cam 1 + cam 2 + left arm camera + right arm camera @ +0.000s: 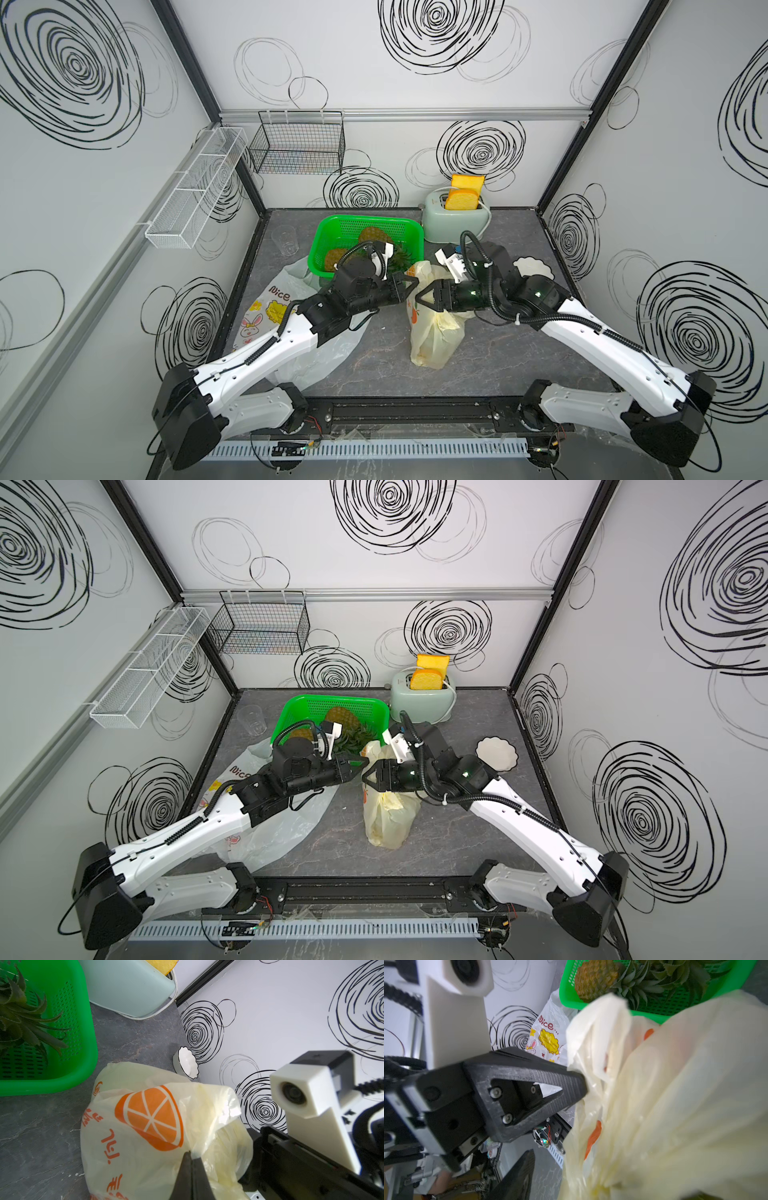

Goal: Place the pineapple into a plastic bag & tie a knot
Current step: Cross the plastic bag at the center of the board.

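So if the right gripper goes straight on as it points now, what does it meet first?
Most likely the yellow bag, directly ahead of the right gripper; the left gripper pinches it just beyond.

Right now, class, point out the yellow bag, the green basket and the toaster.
yellow bag (151, 1113): left wrist view, on its orange-slice print.
green basket (365, 218): in a top view, on its far rim.
toaster (451, 226): in a top view, on its pale green side.
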